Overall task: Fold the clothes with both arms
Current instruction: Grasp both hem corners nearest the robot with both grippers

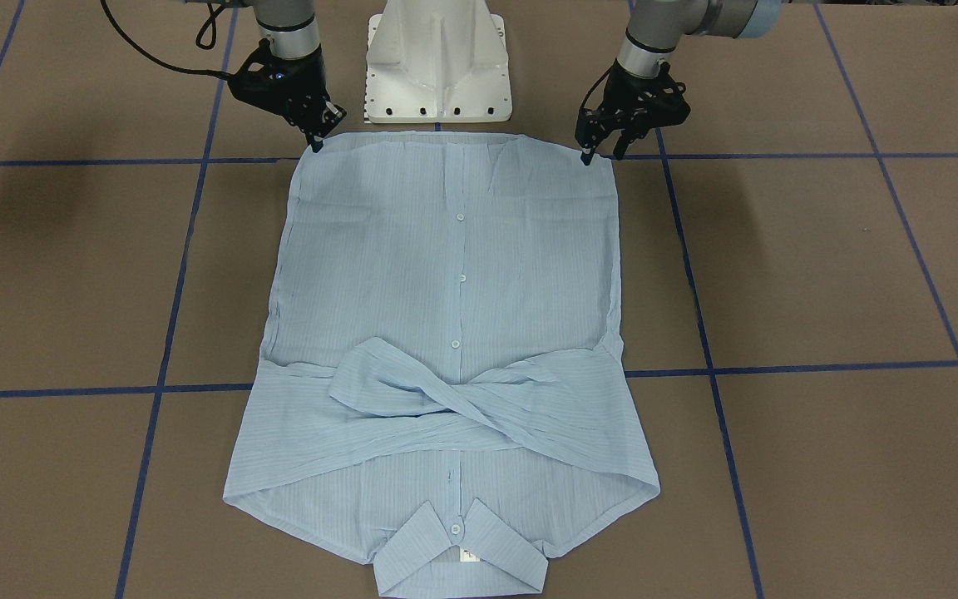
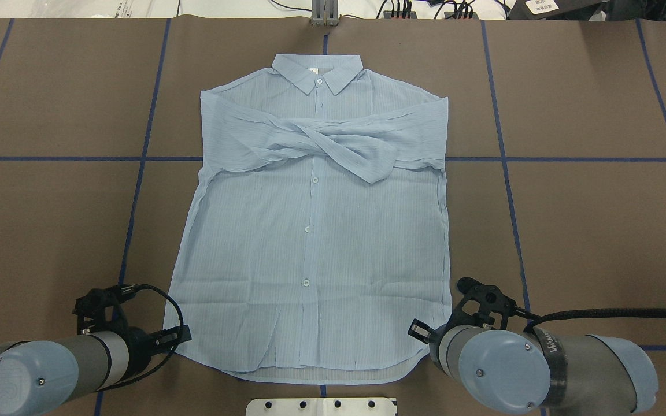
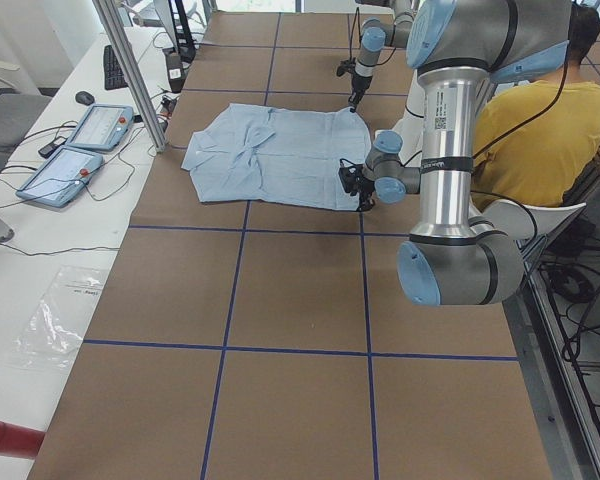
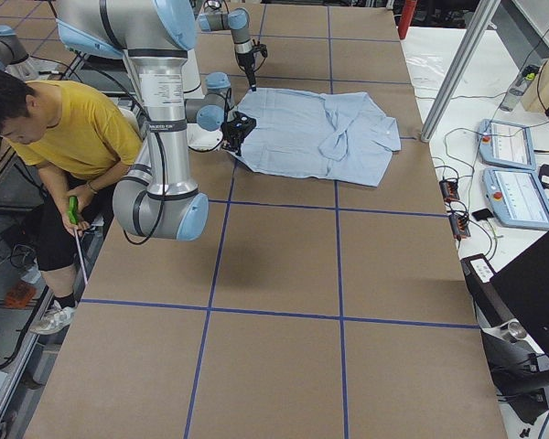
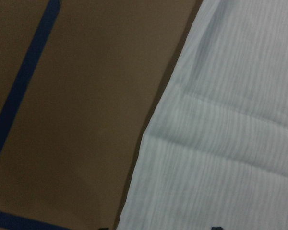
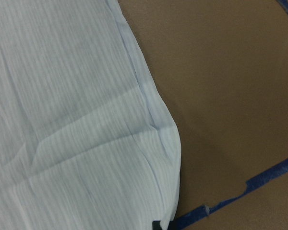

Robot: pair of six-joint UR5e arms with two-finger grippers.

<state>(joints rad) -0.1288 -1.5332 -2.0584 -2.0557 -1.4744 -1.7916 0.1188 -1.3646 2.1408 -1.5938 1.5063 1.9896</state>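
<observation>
left gripper (image 1: 602, 156) hangs, fingers parted, at one hem corner of the shirt (image 1: 454, 274), which lies flat before the white base (image 1: 437, 66); right gripper (image 1: 318, 141) sits at the other corner, its fingers shut. we judge both are placed there to carry the hem away from the base, over the crossed sleeves (image 1: 446, 399), toward the collar (image 1: 458, 557) farthest from it.

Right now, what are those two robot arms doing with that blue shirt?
They are folding it. The blue shirt lies flat, buttons up, on the brown table, with both sleeves crossed over its chest. The left arm and the right arm each reach down at a bottom corner of the hem. The left jaws are open, and the right jaws are shut.
</observation>
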